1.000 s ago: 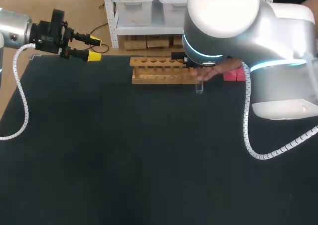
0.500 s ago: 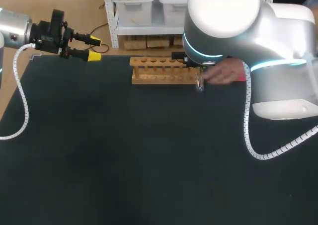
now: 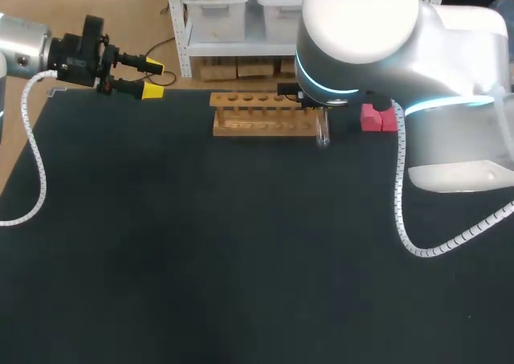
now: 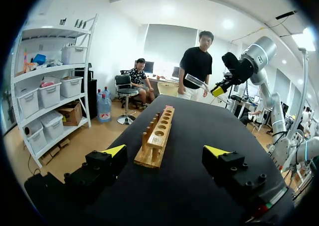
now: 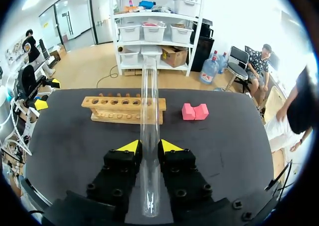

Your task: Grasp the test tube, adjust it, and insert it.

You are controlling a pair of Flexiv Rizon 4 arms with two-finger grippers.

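Right gripper clamps test tube; rack lies ahead. Advise: stand test tube upright over 1 hole, then lower slowly. Left gripper gapes, empty.

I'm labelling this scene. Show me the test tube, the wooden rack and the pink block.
test tube (image 5: 149, 111), right wrist view, mid-length of the glass
wooden rack (image 5: 112, 104), right wrist view, upper board with the holes
pink block (image 5: 194, 112), right wrist view, its middle
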